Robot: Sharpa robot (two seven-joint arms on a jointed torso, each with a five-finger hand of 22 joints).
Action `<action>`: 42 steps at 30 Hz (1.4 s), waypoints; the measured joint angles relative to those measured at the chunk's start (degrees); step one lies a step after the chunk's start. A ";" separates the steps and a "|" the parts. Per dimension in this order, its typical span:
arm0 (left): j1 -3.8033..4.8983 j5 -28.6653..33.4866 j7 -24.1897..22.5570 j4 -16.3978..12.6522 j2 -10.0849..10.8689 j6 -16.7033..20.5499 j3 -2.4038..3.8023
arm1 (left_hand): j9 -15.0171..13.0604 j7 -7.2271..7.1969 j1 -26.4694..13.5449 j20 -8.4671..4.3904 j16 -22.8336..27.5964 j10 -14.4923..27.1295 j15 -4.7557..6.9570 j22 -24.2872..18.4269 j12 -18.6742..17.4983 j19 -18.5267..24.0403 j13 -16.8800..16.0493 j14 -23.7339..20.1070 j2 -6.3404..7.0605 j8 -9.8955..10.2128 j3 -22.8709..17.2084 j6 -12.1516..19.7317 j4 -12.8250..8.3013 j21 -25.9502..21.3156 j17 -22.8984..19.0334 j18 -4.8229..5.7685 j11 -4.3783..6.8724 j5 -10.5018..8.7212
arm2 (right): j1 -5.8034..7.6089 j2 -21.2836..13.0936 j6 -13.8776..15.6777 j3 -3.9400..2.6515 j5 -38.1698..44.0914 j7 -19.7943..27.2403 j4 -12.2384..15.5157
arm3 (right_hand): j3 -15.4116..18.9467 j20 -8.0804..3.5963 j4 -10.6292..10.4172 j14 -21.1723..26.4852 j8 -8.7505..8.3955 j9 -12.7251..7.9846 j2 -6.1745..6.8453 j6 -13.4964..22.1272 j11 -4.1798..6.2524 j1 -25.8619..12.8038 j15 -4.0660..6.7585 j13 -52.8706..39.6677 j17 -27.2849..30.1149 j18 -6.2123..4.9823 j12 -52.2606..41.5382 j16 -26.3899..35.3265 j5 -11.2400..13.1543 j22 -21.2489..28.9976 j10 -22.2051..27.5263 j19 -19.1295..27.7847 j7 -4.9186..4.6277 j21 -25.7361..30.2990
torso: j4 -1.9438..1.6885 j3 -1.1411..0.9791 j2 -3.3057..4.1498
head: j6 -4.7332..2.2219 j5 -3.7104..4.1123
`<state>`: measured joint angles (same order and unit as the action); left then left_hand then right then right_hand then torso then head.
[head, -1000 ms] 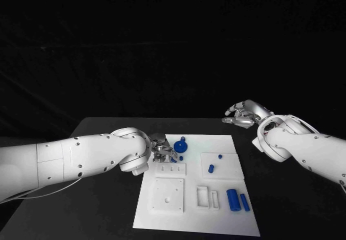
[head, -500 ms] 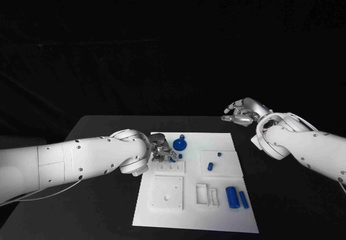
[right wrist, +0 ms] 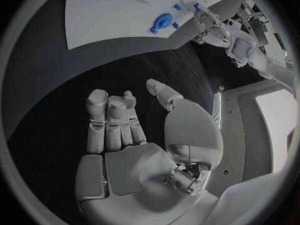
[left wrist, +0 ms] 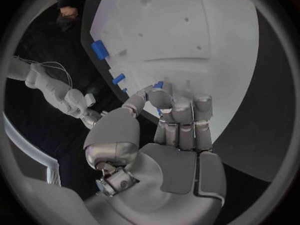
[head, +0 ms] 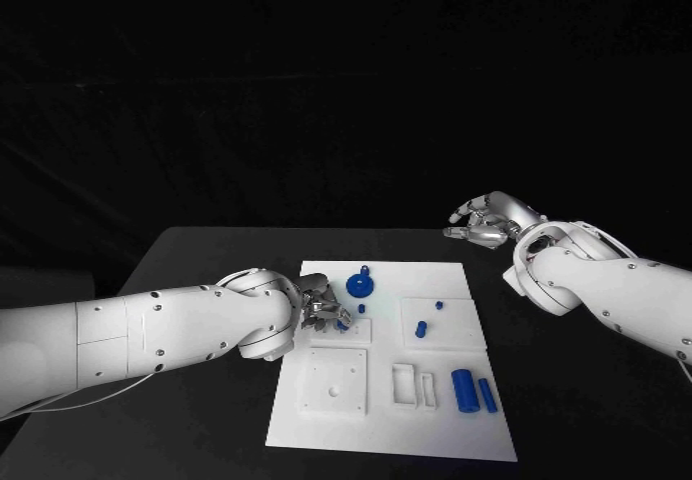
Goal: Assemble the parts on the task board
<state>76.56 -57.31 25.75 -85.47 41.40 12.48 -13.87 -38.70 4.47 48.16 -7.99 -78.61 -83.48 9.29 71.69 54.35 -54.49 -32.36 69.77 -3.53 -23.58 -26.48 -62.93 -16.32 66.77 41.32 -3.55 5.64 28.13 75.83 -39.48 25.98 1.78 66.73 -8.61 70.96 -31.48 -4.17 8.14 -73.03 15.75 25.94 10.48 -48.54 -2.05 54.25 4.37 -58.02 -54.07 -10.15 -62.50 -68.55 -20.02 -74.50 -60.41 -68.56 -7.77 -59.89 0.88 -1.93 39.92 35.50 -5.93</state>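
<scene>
Black table (head: 188, 260) under a dark backdrop, white task board (head: 389, 400) lying at its middle. Left arm (head: 144, 335) stretched in low along the board's left edge, left hand (head: 320, 305) bent down over the board's upper left part, close beside the round blue part (head: 362, 289). In the left wrist view, fingers (left wrist: 181, 120) curled in together, thumb pressed toward them, a small blue part (left wrist: 159, 85) seen at the fingertips (whether truly pinched or merely lying behind them, impossible to tell). Right arm (head: 606, 285) raised beyond the board's upper right corner, right hand (head: 483, 222) held off the board above bare table, well apart from every part. In the right wrist view, right hand's fingers (right wrist: 109, 120) only slightly curled, thumb held apart, nothing in them: part open. Elsewhere on the board: a blue peg (head: 421, 328) on the raised square block (head: 444, 325) at its right side, two blue cylinders (head: 475, 391) lying side by side near its lower right corner.
</scene>
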 measured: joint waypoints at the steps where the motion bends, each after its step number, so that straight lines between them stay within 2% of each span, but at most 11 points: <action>1: -0.21 -0.14 -0.02 0.01 0.01 0.18 0.00 | -0.08 0.00 0.00 0.00 -0.16 0.00 0.00 0.00 0.00 0.00 0.00 0.00 0.00 0.00 0.00 0.00 0.00 0.00 -0.01 0.00 0.00 0.10 | 0.00 -0.01 0.00 0.00 0.00 -0.01 0.00 | 0.00 0.00 0.00 0.00 0.00 0.00 0.00 0.00 0.00 0.00 0.00 0.00 0.00 0.00 0.00 0.00 0.00 0.00 0.00 0.00 0.00 0.00 | 0.01 0.01 0.00 | 0.04 0.00; 3: -0.52 -0.42 -0.06 0.01 0.01 0.54 -0.01 | -0.77 0.00 -0.05 0.00 -0.16 0.00 0.00 0.00 0.00 0.00 0.00 0.00 0.05 -0.01 0.00 0.00 0.00 0.00 -0.02 0.00 0.00 0.24 | 0.00 -0.05 -0.01 0.00 0.00 -0.04 -0.02 | 0.00 0.00 0.00 0.00 0.00 0.00 0.00 0.00 0.00 0.00 0.00 0.00 0.00 0.00 0.00 0.00 0.00 0.00 0.00 0.00 0.00 0.00 | 0.03 0.01 0.01 | 0.09 0.03; 9: -0.59 -1.46 -0.11 -0.04 0.06 0.95 0.00 | -0.82 0.00 -0.22 0.00 -0.16 0.00 0.00 0.05 0.23 0.00 0.00 0.00 -0.12 -0.23 0.03 0.00 0.02 0.00 -0.14 -0.01 0.00 0.24 | -0.02 -0.07 -0.02 0.00 -0.01 -0.10 -0.05 | 0.00 0.00 0.00 0.00 0.00 0.00 0.00 -0.06 0.00 0.00 0.00 0.00 0.00 0.00 0.00 0.00 0.00 0.00 0.00 0.00 -0.07 0.00 | 0.04 0.02 0.01 | 0.18 0.11; 11: -0.62 -1.86 -0.11 -0.08 0.10 0.86 0.01 | -2.45 0.00 -0.45 0.00 -0.31 0.01 0.00 0.05 0.46 0.00 0.01 0.00 -0.34 -0.23 0.06 0.00 0.10 0.00 -0.28 0.00 -0.01 0.71 | -0.03 -0.06 -0.03 0.00 -0.01 -0.11 -0.06 | 0.00 0.01 0.00 0.00 0.00 0.00 0.00 -0.11 0.00 0.00 0.00 0.06 0.00 0.00 0.00 0.00 0.00 0.00 0.00 0.00 -0.12 0.00 | 0.06 -0.01 0.01 | 0.19 0.12; 16: -0.75 -2.53 -0.11 -0.07 0.17 0.74 0.01 | -3.20 0.00 -0.58 0.00 -0.40 0.01 0.00 0.10 0.62 0.00 0.01 0.00 -0.48 -0.23 -0.22 0.00 0.11 0.00 -0.33 0.00 -0.01 0.88 | -0.04 -0.03 -0.05 0.00 -0.02 -0.14 -0.10 | 0.00 0.01 0.00 0.00 0.00 0.00 0.00 -0.11 0.00 0.00 0.00 0.06 0.00 0.00 0.00 0.00 0.00 0.00 0.00 0.00 -0.12 0.00 | 0.07 -0.05 0.01 | 0.33 0.11; 42: -0.78 -3.44 -0.02 0.17 0.24 -0.98 0.15 | -3.34 0.00 -0.81 0.01 -0.39 0.10 0.00 0.14 0.62 0.01 0.03 0.00 -0.71 -0.36 -0.19 0.00 0.13 0.00 -0.65 0.00 -0.10 0.71 | -0.14 0.03 -0.16 0.00 -0.06 -0.24 -0.18 | 0.16 0.19 -0.16 0.00 0.00 0.01 0.00 -0.09 0.00 0.00 0.00 0.11 -0.01 0.00 0.00 0.00 -0.18 -0.06 0.00 -0.01 -0.12 0.00 | 0.09 -0.10 0.01 | 0.44 0.15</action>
<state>75.78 -60.75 25.73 -85.30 41.64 11.50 -13.73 -42.04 4.47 47.35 -7.98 -78.99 -83.38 9.29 71.83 54.97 -54.48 -32.33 69.77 -4.23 -23.94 -26.67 -62.93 -16.19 66.77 40.67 -3.55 5.54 28.84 75.69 -39.44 25.82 1.78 66.67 -8.85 70.78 -31.31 -3.99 7.97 -73.03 15.75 25.95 10.48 -48.63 -2.05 54.25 4.36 -57.91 -54.08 -10.15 -62.50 -68.55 -20.20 -74.56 -60.41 -68.56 -7.88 -59.90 0.97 -2.04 39.92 35.94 -5.78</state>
